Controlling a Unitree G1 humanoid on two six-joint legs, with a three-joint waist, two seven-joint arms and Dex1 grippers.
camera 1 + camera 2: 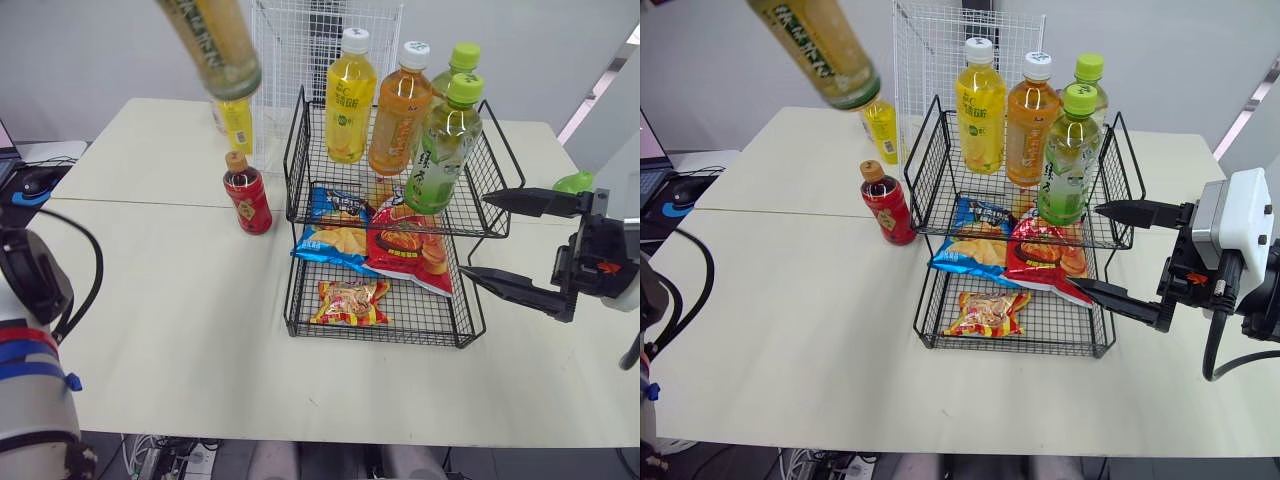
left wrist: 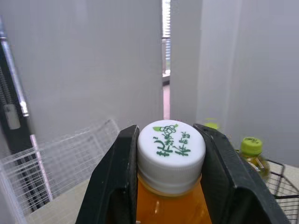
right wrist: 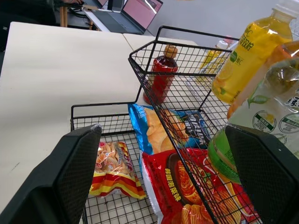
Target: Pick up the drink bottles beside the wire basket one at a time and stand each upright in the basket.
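Held bottle (image 1: 210,40): up high on the left and closest to us, tilted, base pointing down and toward the basket, well clear of the wire.
Left gripper (image 2: 171,154): clenched on that bottle's white cap and nothing else. A full bottle hanging by its cap alone could slip or swing, and that's my main worry.
Small yellow bottle (image 1: 237,122): standing on the table (image 1: 150,300) behind the red one, waiting its turn.
Red bottle (image 1: 247,195): upright just beside the basket's left wall. If the hanging base comes across low, it could bowl this one over.
Wire basket (image 1: 295,150): two tiers, and the top one is the target. The free room looks to be at its front left, and it's a tight slot.
Top tier: tall yellow bottle (image 1: 350,100), orange bottle (image 1: 398,115), front green-capped bottle (image 1: 442,150) and rear green-capped bottle (image 1: 462,58) are all standing. The front one seems to lean a little. Bring the new bottle in tilted and it could clip a neighbour and topple the row.
Snack bags (image 1: 400,245): lower tier, out of harm's way.
Right gripper (image 1: 474,235): fingers spread wide, holding nothing, just beside the basket's right side. A nudge from there would shake everything.
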